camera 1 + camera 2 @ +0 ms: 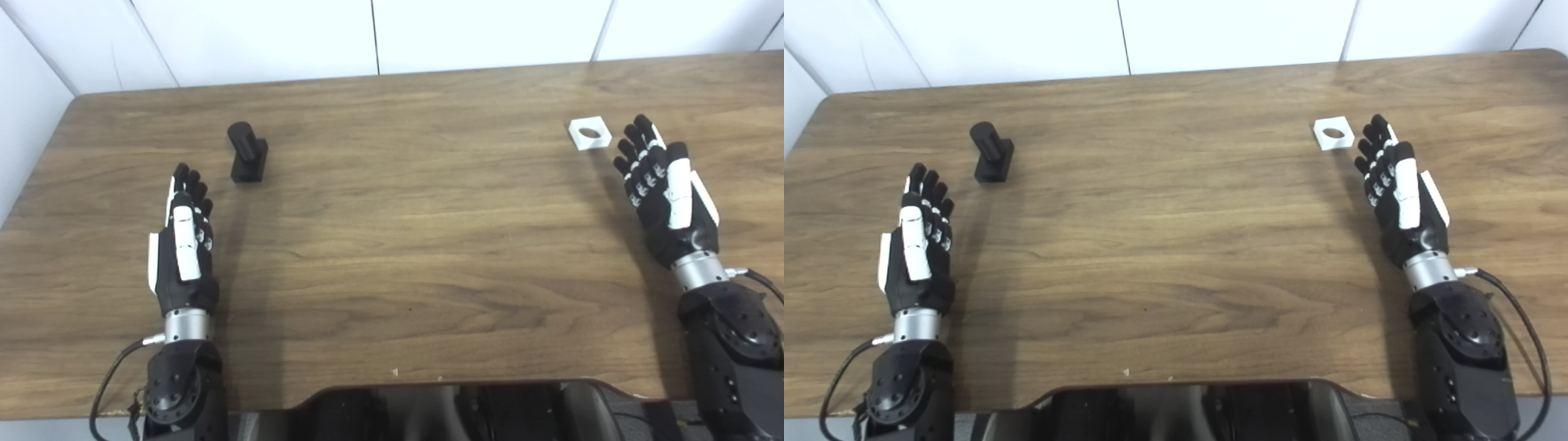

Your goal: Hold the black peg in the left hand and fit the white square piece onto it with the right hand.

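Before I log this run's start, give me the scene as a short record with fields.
peg: black, upright on its base, table's left side, untouched
square: white, round hole, flat on table's right side, untouched
left hand: open, holds nothing, nearer than the peg and apart from it
right hand: open, holds nothing, fingertips just right of the square
table: brown wood
task progress: nothing grasped yet

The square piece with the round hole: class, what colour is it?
White. The square piece shows best in the left eye view, beside the right hand.
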